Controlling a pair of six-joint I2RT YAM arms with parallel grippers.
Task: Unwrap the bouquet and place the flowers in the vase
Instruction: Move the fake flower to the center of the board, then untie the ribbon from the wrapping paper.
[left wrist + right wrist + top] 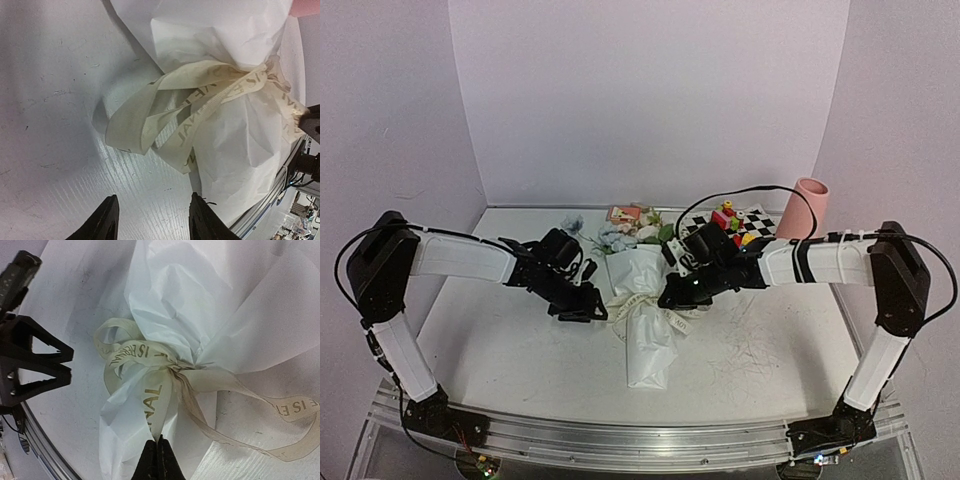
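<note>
our right gripper [158,460] pinches a tail of the ribbon [150,390] at the waist of the bouquet [645,340]. the bundle lies between both arms, stem end toward us. left gripper [154,207] hovers half-spread, empty, just left of the ribbon. the vase [805,208] stands far right.

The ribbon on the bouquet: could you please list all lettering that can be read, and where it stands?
"NAL": on the ribbon tail running to the right tool.
"IS E": on the ribbon's long loose end.
Lettering at the knot and in the left wrist view: creased, but "IS E" can be read.
</note>
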